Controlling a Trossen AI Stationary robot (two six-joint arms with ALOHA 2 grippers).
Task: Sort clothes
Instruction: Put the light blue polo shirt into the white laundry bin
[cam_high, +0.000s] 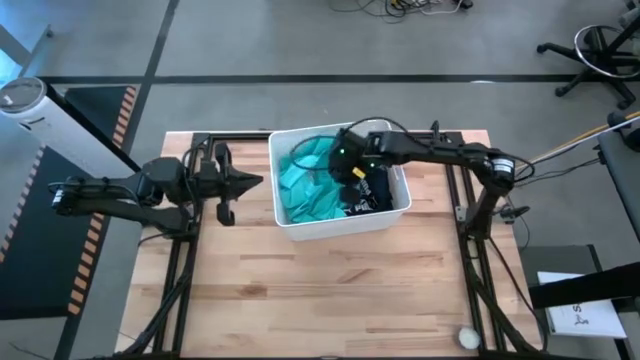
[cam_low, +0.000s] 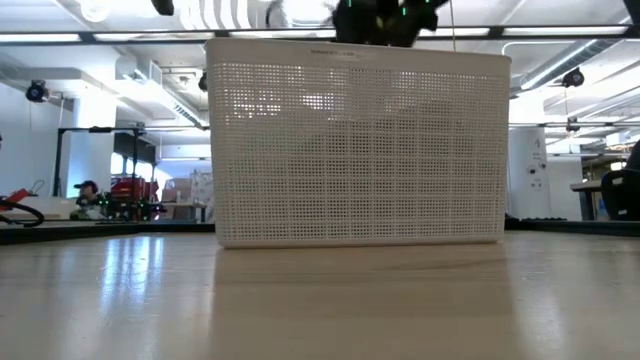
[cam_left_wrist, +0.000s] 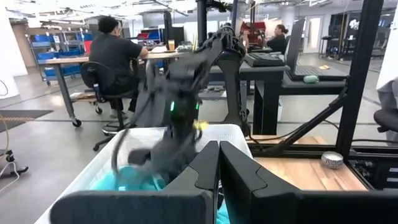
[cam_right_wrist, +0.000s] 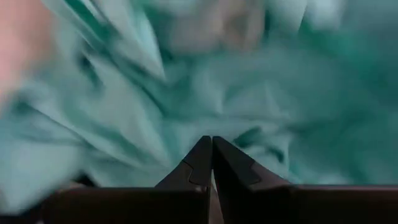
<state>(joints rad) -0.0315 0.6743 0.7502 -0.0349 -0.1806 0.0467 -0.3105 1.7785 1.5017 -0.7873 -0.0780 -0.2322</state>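
Light wooden counter (cam_high: 330, 290) carries a white perforated rectangular plastic bin (cam_high: 392, 217). Crumpled teal fabric garment (cam_high: 310, 185) lies inside it, black garment (cam_high: 372, 192) beside it. Right end effector (cam_high: 338, 158) is over the bin above the teal cloth, fingers pressed together, empty. Left end effector (cam_high: 252, 183) waits just beside the bin, fingers pressed together.

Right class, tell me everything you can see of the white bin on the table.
The white bin is a rectangular plastic basket with perforated mesh walls and a solid rim. It stands upright on the wooden table, toward its far edge, midway between the arms. Inside lie a teal garment and a black garment. The right gripper reaches in over the teal garment with its fingers together; the left gripper waits beside the bin's wall, not touching it.
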